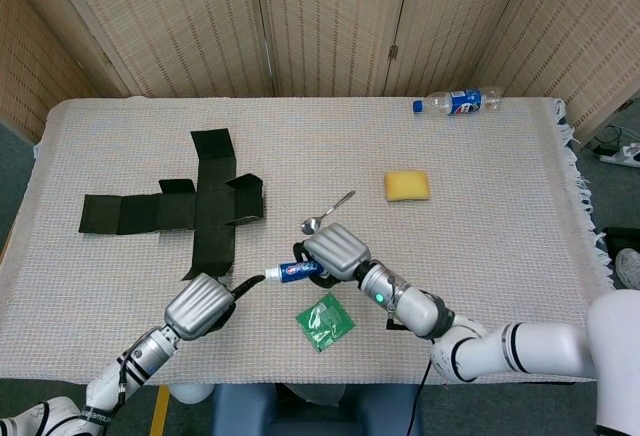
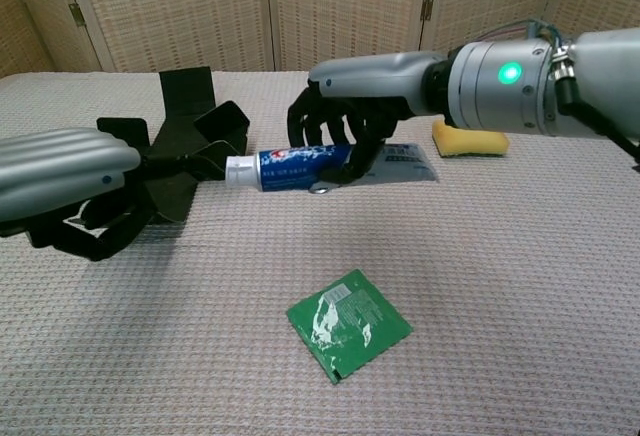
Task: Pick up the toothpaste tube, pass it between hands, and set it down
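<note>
A pale woven cloth is covering the bench (image 1: 500, 256) from edge to edge, with a short fringe hanging at its right end. Behind it, folding screens (image 1: 330, 26) of woven reed panels are closing off the room, and a strip of grey floor is showing at the left.

The right hand (image 2: 345, 131) is holding the toothpaste tube (image 2: 300, 167) above the cloth near the front middle of the bench, its dark fingers (image 2: 362, 152) wrapping around the tube's body. The tube is lying roughly level, its white cap pointing toward the left hand (image 2: 70, 181). That hand is sitting just beside the cap with its fingers (image 2: 190, 165) reaching toward it; the tips appear to be at the cap, but the views do not make clear whether they are actually gripping it.

A green sachet (image 1: 324, 321) is lying flat on the cloth just below the tube. A flattened black cardboard box (image 1: 200, 206) is spreading out on the left half. A metal spoon (image 1: 325, 214) is resting near the middle, a yellow sponge (image 1: 407, 185) is sitting to its right, and a plastic bottle (image 1: 458, 102) with a blue label is lying on its side by the far right edge.
</note>
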`<state>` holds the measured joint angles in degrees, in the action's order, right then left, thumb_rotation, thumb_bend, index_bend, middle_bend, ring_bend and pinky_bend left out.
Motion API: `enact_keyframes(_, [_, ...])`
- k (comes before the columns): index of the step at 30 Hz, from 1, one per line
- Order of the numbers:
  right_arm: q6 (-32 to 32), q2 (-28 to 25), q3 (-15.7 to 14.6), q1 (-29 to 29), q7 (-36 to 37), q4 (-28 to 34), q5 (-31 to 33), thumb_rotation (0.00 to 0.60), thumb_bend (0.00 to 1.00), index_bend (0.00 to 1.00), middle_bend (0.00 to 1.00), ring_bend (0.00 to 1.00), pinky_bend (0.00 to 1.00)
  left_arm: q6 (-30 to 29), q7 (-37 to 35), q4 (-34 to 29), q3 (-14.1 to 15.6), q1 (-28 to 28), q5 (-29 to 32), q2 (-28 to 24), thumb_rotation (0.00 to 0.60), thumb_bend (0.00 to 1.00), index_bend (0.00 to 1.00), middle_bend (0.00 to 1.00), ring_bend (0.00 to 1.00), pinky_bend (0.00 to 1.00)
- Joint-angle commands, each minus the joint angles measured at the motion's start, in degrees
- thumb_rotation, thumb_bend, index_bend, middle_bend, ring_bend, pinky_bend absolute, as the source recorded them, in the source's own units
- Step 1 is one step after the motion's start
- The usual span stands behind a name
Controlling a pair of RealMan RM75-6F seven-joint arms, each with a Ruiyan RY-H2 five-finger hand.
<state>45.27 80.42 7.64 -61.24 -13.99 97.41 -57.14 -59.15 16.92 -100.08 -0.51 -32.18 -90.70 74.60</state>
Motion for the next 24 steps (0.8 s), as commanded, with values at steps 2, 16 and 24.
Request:
enact_keyframes(2, [2.2, 1.2, 0.6, 3.2, 5.4, -1.6, -3.8, 0.600, 1.00, 0.73, 0.66, 0.63, 0.57, -5.0, -9.5, -0.7, -1.0, 2.4, 1.5, -1.5, 0.600, 0.53, 0.00, 0.57, 0.58, 0.69])
enact_keyframes(16, [7.8, 8.8, -0.5, 10.4, 23.1, -6.1, -16.9, 0.600, 1.00, 0.73, 0.66, 0.63, 0.57, -15.0, -40.3, -1.9, -3.9, 6.4, 0.9, -3.8, 0.525, 0.18, 0.00, 0.09, 0.05, 0.00])
enact_keyframes(24, [11.0, 14.5, -0.1, 12.4, 28.6, -8.4, -20.9, 0.600, 1.00, 0.74, 0.66, 0.63, 0.57, -15.5, -46.8, -1.8, -4.2, 5.7, -0.9, -2.2, 0.217, 0.15, 0.04, 0.07, 0.03, 0.00])
